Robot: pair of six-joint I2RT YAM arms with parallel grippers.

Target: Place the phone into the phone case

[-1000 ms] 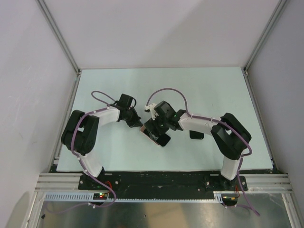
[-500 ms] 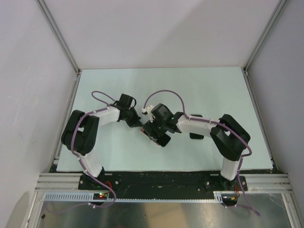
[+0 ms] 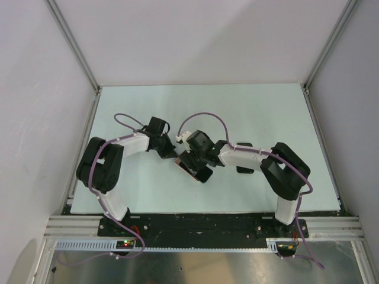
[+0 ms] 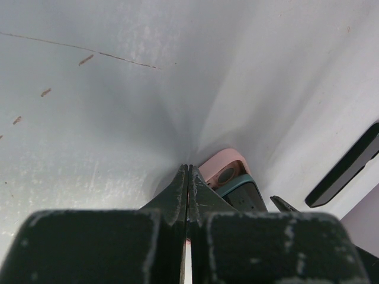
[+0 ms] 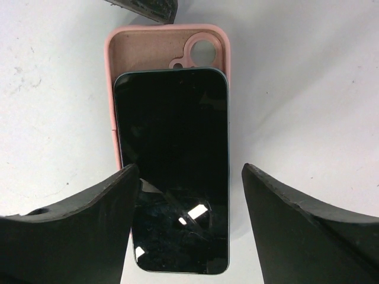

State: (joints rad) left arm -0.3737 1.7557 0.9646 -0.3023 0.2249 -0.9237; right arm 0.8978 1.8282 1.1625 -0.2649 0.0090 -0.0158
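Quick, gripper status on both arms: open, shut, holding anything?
Left gripper: closed, holding nothing, tips beside the pink case.
Right gripper: open, one finger on either side of the phone, not clamped on it.

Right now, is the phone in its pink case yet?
Partly. The phone lies screen-up on the pink case, but offset, the case's camera-hole end uncovered. The open right gripper straddles the phone; the shut left gripper sits by the case's far end. Left: aligning it and pressing it in.
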